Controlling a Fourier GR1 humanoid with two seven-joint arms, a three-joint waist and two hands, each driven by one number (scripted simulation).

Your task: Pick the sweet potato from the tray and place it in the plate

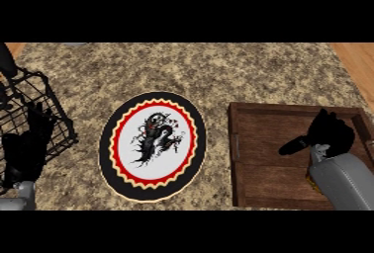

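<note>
The round plate [153, 146] lies mid-counter, with a black rim, a red zigzag ring and a black dragon on white. To its right is the brown wooden tray [266, 148]. My right hand [327, 133] hovers over the tray's right half, open, with the fingers pointing away and the thumb out to the left. The sweet potato is almost wholly hidden under this hand and forearm; only a small orange-brown sliver [315, 186] shows at the forearm's left edge. My left hand [25, 146] rests open at the left edge, fingers up.
A black wire basket [51, 106] stands at the far left, behind my left hand. The counter top is speckled stone [219, 69], with a wooden strip [358, 64] along the right side.
</note>
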